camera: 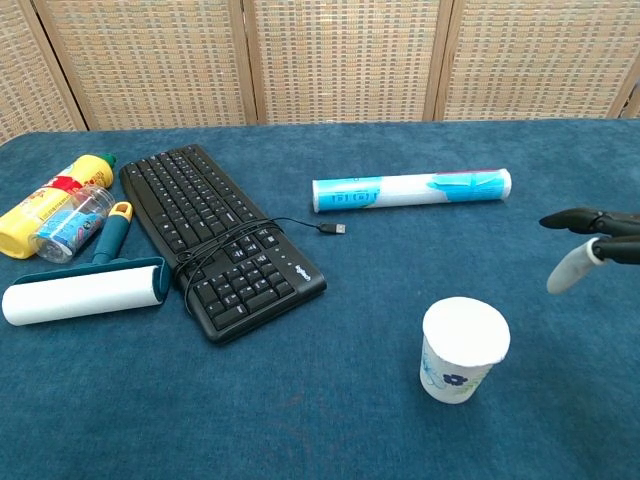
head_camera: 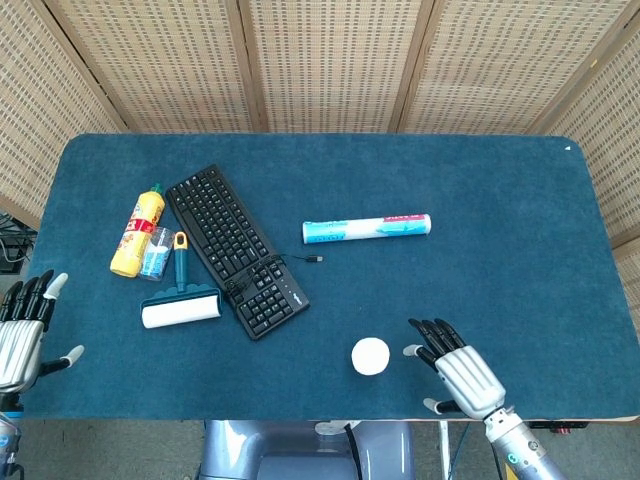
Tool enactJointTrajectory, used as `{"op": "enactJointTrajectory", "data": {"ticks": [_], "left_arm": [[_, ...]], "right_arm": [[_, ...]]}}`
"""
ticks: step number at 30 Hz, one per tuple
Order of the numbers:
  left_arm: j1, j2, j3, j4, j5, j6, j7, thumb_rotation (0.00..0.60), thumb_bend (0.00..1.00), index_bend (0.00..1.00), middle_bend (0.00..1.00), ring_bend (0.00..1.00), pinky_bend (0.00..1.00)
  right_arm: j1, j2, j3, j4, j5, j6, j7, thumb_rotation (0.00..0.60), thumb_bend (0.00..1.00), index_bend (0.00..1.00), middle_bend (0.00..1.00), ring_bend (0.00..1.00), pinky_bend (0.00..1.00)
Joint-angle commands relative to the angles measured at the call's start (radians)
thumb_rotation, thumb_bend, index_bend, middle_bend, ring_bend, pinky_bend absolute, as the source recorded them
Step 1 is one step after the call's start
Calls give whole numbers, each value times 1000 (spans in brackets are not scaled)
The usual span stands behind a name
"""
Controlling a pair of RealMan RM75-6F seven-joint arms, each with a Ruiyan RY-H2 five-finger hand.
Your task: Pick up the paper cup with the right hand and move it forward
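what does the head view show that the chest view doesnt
Only the head view shows the left hand, open at the table's near left corner, the whole right hand with its fingers spread, and the table's far edge and corners.

Only the chest view shows the paper cup's side wall with a blue flower print; of the right hand it catches just the fingers at the right edge.

Both show the cup standing free of the right hand, the keyboard, the lint roller, the yellow bottle and the blue-and-white tube.
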State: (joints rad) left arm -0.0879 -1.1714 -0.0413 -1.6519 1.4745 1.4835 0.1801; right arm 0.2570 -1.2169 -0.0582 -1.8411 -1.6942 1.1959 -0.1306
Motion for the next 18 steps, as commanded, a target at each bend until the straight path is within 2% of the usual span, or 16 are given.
{"op": "enactJointTrajectory", "data": {"ticks": [1,11,18], "left_arm": [[-2,-2,1,0,0,-4,4,600,169,0,0,0,0],[-2,-2,0,-2,-1,-1,6,600,170,0,0,0,0],[-2,-1,-2,2,-5,-2,0,600,171,0,0,0,0]], "right_arm": [[19,-12,16,-27,37,-34,-40,600,198,301,0,0,0],[66,-65,74,-104,168,-101,-189,600,198,288,0,0,0],[86,-95,96,-125,239,-116,-240,600,198,225,0,0,0]]}}
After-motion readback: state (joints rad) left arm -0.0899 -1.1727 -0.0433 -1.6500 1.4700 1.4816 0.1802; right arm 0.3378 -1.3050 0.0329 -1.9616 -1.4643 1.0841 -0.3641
